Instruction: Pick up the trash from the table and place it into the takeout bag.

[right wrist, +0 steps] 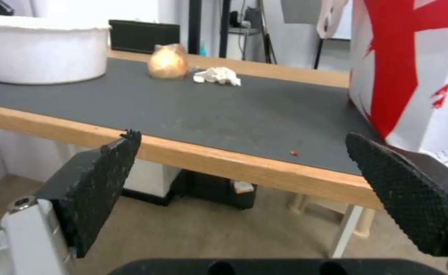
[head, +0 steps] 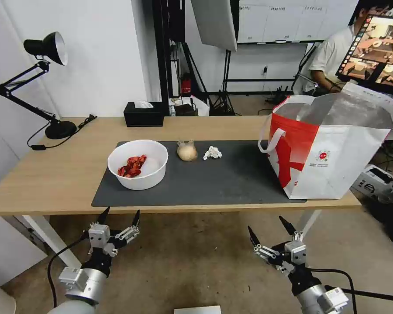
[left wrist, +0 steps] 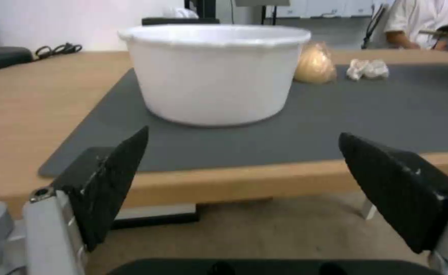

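Observation:
On the dark grey mat [head: 231, 183] of the light-wood table [head: 52, 174] stand a white round bowl [head: 138, 164] [left wrist: 214, 72] [right wrist: 43, 53] with red shells, a small clear bag with a beige lump [head: 187, 151] [left wrist: 314, 65] [right wrist: 168, 61], and a crumpled white tissue [head: 212, 153] [left wrist: 368, 69] [right wrist: 217, 76]. The takeout bag [head: 332, 148] [right wrist: 412, 68], white with a red panel and foil lining, stands open at the mat's right end. My left gripper [head: 120, 216] [left wrist: 242, 168] hangs open below the table's front edge, in front of the bowl. My right gripper [head: 269, 229] [right wrist: 244, 172] is open too, below the edge near the bag.
A black desk lamp [head: 43, 83] and its cable sit at the table's far left. A black tissue box [head: 143, 114] rests at the back edge. Behind the table are light stands, a monitor [head: 377, 54] and a seated person.

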Controlling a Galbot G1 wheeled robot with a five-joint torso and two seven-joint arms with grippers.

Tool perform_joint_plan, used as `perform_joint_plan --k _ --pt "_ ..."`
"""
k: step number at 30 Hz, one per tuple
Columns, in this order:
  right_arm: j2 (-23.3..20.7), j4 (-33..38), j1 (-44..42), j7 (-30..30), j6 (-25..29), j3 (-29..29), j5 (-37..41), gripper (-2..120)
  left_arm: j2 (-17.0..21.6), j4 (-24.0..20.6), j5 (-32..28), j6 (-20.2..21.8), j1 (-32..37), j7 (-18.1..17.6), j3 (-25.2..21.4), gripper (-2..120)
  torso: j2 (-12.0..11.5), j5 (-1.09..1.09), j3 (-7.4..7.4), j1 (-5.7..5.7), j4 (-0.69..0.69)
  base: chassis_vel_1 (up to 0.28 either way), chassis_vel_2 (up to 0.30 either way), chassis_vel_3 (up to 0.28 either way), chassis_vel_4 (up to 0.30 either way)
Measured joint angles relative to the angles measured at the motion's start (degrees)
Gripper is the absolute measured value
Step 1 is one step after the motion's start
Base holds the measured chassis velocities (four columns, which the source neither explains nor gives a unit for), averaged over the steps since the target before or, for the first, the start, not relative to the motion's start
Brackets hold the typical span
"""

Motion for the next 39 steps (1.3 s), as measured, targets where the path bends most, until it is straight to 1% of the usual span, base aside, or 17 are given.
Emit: perform_joint_plan --k 9,15,27,39 --pt "-0.17 0.00 0.25 0.16 -0.33 0.09 0.12 100 -0.19 0.05 0.30 -0.31 1.37 -0.01 -0.65 100 0.00 0.01 0.00 0.00 0.00 0.000 0.000 0.000 0.000" --pt "-0.25 -0.52 0.43 0.11 -0.58 -0.16 0.10 100 -0.88 0.57 0.27 -1.37 1.89 0.09 -0.53 100 0.00 0.01 0.00 0.00 0.00 0.000 0.000 0.000 0.000" --pt "-0.52 -1.02 0.58 -0.04 -0.56 -0.28 0.14 100 -1.00 1.47 0.44 -1.46 0.44 0.18 1.16 100 0.00 0.00 0.00 0.00 0.00 0.000 0.000 0.000 0.000" --pt "-0.59 -1.41 0.93 -0.08 -0.56 -0.70 0.13 100 -0.88 1.98 0.44 -1.34 -0.12 0.13 1.52 100 0.00 0.01 0.00 0.00 0.00 0.000 0.000 0.000 0.000"
